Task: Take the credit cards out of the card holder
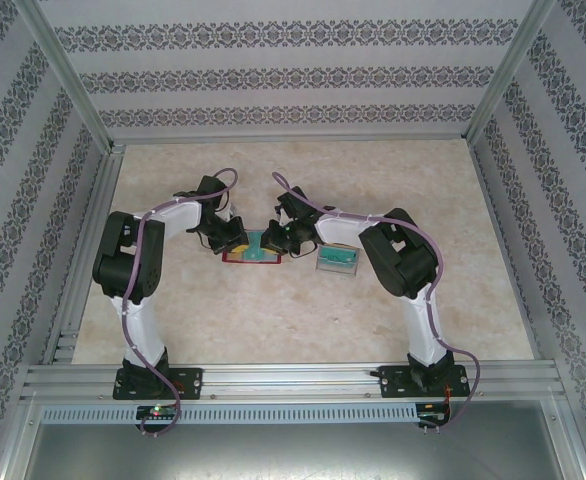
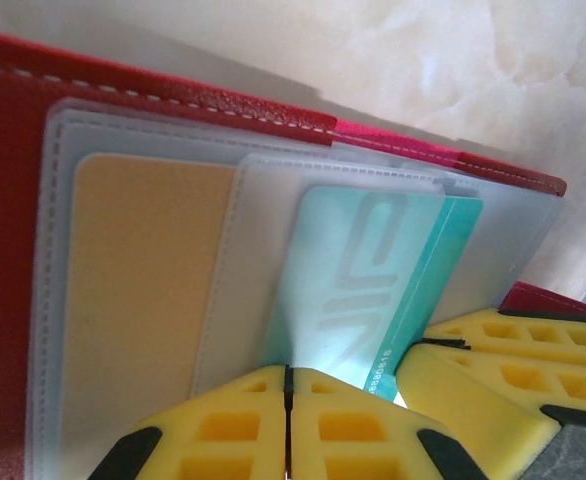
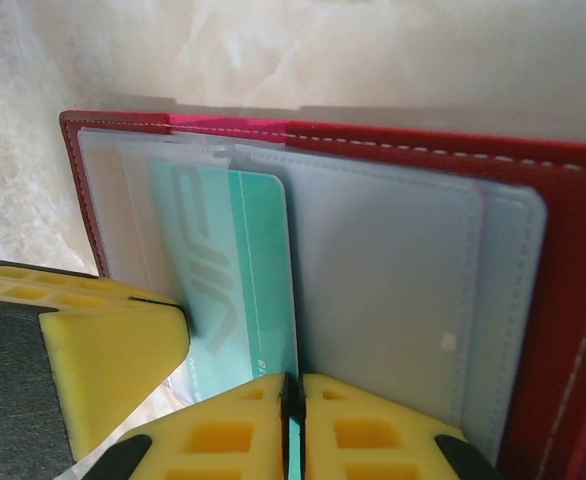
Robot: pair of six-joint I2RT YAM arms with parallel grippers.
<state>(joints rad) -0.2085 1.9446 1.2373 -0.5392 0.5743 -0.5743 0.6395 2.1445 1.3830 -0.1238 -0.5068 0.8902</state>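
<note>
The red card holder [image 1: 254, 257] lies open mid-table between both grippers. Its grey see-through pockets [image 2: 223, 260] hold a beige-gold credit card [image 2: 143, 290] and a teal credit card [image 2: 373, 270] that sticks partly out of its pocket. My left gripper [image 2: 287, 400] is shut, tips resting on the pocket by the teal card's near edge, with nothing seen between the pads. My right gripper [image 3: 291, 420] is slightly open at the teal card [image 3: 238, 270], a teal sliver showing between its pads. Another teal card [image 1: 336, 260] lies on the table to the holder's right.
The marble-patterned tabletop [image 1: 303, 320] is boxed in by patterned walls and aluminium rails [image 1: 83, 260]. The left gripper [image 1: 236, 242] and the right gripper [image 1: 277, 240] nearly touch over the holder; the left one's yellow finger [image 3: 113, 350] sits right beside the right jaws.
</note>
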